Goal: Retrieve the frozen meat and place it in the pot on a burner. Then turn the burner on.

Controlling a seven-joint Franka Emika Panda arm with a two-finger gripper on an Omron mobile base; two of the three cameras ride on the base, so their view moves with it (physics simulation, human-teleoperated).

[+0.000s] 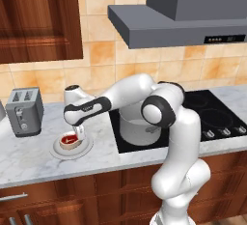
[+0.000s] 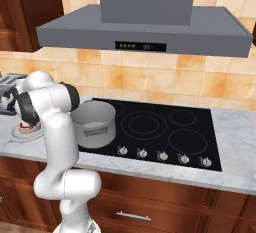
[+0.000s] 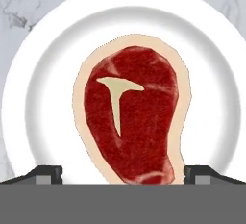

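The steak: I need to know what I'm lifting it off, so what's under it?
The frozen meat lies on a round white plate on the marble counter. The plate's centre is covered by the steak.

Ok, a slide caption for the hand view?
Open gripper poised over the steak on its white plate, fingertips on either side.

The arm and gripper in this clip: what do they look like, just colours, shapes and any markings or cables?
The arm is glossy white, built of rounded tubular segments with dark grey to black rings at the joints. The gripper has a white body; in the hand view its two finger tips are small, dark and blocky. No cables are visible, but there is small white lettering on the dark band near the wrist.
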